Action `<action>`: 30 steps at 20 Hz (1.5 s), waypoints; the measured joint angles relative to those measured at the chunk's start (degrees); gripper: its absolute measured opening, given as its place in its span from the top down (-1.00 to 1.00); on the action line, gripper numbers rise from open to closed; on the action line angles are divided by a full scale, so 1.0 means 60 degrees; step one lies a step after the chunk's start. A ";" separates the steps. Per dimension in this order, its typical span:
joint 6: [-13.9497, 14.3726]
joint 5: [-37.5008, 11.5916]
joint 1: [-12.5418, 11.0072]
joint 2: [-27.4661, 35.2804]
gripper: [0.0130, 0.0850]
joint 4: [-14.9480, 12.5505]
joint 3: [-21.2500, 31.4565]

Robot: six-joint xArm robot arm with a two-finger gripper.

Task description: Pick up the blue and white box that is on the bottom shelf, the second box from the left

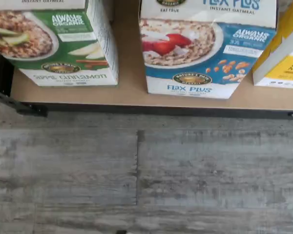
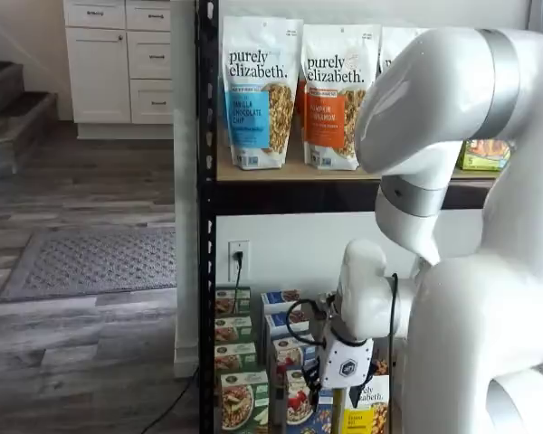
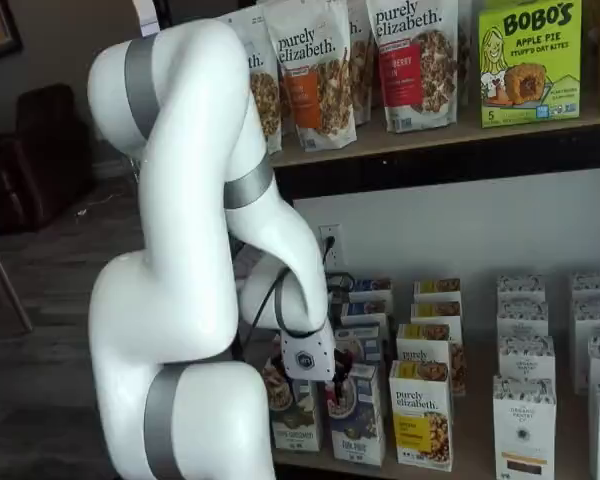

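Since the Flax Plus oatmeal box (image 1: 207, 53) looks light, stiff cardboard, the spread-jawed gripper (image 3: 338, 385) should pinch its side faces.

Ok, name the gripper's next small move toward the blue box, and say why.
Probably ease the gripper down and forward onto the blue box. In both shelf views it hangs just in front of the front row, not closed on anything. The wrist view shows the blue box at the shelf edge, with a bare gap between it and the green box, so there looks to be room for a finger.
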 joint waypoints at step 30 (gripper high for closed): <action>-0.1422 -0.0287 -0.0283 0.1552 -1.00 0.1124 -0.1415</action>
